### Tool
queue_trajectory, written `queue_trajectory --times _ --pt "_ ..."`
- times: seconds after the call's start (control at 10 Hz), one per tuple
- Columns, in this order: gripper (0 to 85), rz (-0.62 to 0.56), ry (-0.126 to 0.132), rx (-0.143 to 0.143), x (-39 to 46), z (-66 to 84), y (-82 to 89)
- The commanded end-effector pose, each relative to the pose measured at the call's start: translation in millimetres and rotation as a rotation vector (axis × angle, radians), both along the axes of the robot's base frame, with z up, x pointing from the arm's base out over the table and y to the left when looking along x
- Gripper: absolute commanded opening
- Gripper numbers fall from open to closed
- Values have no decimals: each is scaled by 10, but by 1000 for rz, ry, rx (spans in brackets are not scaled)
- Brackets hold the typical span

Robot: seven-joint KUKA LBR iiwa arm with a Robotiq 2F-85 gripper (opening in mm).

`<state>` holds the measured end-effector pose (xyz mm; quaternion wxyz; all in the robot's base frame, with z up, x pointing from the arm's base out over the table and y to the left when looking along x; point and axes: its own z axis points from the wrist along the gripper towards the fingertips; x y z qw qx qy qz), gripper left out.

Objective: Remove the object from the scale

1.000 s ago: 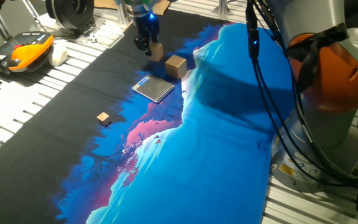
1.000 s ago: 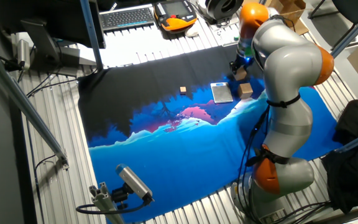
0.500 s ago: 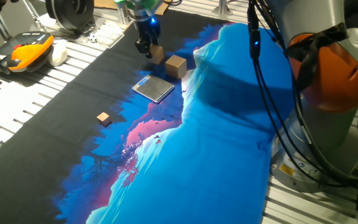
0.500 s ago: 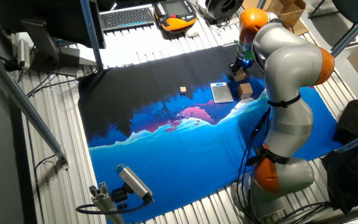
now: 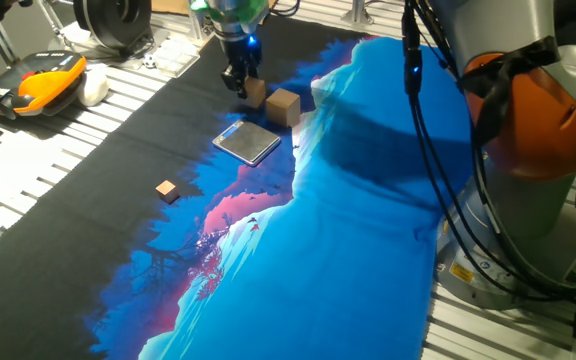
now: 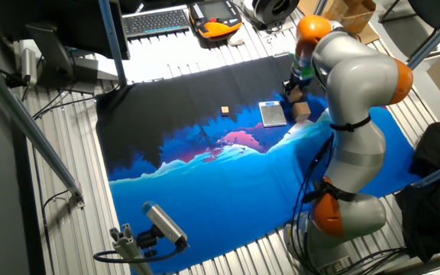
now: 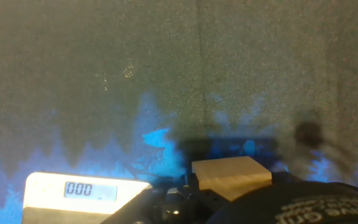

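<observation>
A larger pale cube (image 5: 283, 105) and a tiny block (image 5: 166, 189) are seen near the shiny scale (image 5: 248, 143), while the plain wooden object (image 5: 255, 89) is held in the gripper's jaws.

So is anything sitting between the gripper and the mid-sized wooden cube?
Nothing visible. The gripper is holding the mid-sized cube, which is off the scale, next to the larger cube.

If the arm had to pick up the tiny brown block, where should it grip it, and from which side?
Probably from straight above, fingers closing on two opposite side faces of the tiny brown block. It lies flat and alone on the mat, every side free, too low for a sideways approach.
</observation>
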<state>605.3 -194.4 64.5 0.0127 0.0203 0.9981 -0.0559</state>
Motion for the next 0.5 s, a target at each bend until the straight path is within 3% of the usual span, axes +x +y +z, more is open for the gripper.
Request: queue_trajectory --times 0.0,0.1,0.4 --pt "0 -3 -4 -1 -4 -41 6" --pt "0 -11 6 6 -18 -78 17" --pt "510 -55 45 44 -55 -28 80"
